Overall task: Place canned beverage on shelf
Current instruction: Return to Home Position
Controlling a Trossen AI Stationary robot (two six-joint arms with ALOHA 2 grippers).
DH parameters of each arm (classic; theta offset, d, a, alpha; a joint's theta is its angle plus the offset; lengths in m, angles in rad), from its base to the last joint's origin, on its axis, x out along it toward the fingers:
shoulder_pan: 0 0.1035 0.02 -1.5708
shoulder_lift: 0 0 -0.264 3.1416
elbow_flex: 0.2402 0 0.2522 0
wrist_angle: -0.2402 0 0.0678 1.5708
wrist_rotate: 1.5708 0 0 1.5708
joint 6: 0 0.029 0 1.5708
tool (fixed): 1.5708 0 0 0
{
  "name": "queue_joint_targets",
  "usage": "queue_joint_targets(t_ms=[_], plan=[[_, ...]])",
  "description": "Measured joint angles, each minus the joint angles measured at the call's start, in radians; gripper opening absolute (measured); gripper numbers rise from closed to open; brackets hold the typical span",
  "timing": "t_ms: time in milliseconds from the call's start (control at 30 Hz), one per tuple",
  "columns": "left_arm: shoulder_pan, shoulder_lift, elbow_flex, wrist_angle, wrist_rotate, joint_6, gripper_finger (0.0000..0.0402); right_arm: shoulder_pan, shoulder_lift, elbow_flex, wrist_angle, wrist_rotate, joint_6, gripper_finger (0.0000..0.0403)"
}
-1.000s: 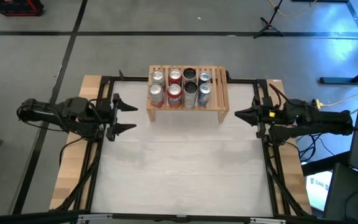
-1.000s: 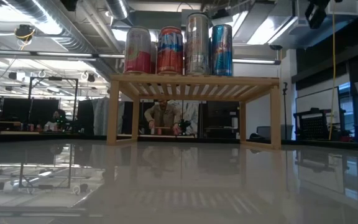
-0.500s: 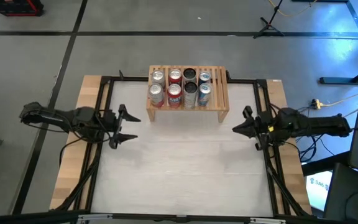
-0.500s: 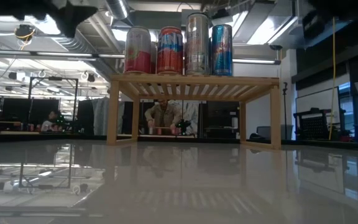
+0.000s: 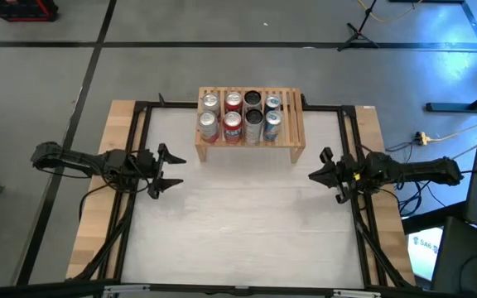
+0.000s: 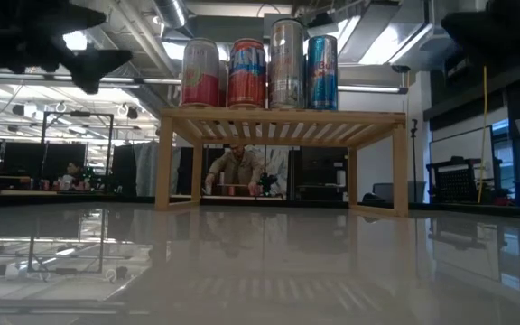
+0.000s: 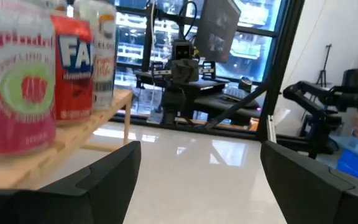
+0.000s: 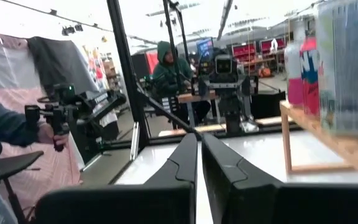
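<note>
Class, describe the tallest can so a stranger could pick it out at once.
On the wooden shelf at the table's far edge stand two rows of four cans. In the nearer row, third from the left, the silver can rises above the red can and blue can beside it.

Both dark arms reach level toward each other, the left two-finger gripper [image 5: 172, 170] with fingers wide apart, the right two-finger gripper [image 5: 314, 174] with fingers pressed together.

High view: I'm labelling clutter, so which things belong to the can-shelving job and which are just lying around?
Job: shelf; eight cans on it; left gripper, open, at the table's left edge; right gripper, shut, at its right edge.
Around: red-and-black case on the floor; tripod legs.
</note>
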Motion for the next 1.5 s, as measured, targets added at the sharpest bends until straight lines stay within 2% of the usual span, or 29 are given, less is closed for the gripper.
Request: queue_joint_targets(t_ms=[167,300,400,600,667,767,1500], plan=[[0.000,-0.060,-0.067,-0.004,0.032,-0.040,0.0322,0.000,-0.053,-0.062,-0.009,-0.019,-0.012,0.0014],[0.005,-0.104,-0.068,-0.066,0.035,-0.062,0.0322,0.000,-0.089,-0.079,-0.121,0.096,0.014,0.0014],[0.024,-0.133,-0.068,-0.076,0.038,-0.058,0.0322,0.000,-0.115,-0.079,-0.158,0.140,0.031,0.0014],[0.078,-0.226,-0.068,-0.266,0.065,-0.032,0.0322,0.000,-0.176,-0.079,-0.220,0.127,0.045,0.0014],[0.092,-0.261,-0.068,-0.269,0.096,-0.015,0.0322,0.000,-0.198,-0.079,-0.258,0.121,0.059,0.0014],[0.110,-0.258,-0.064,-0.272,0.118,-0.019,0.0322,0.000,-0.223,-0.078,-0.307,0.115,0.062,0.0014],[0.129,-0.243,-0.064,-0.282,0.114,-0.006,0.0322,0.000,-0.218,-0.078,-0.315,0.130,0.060,0.0014]])
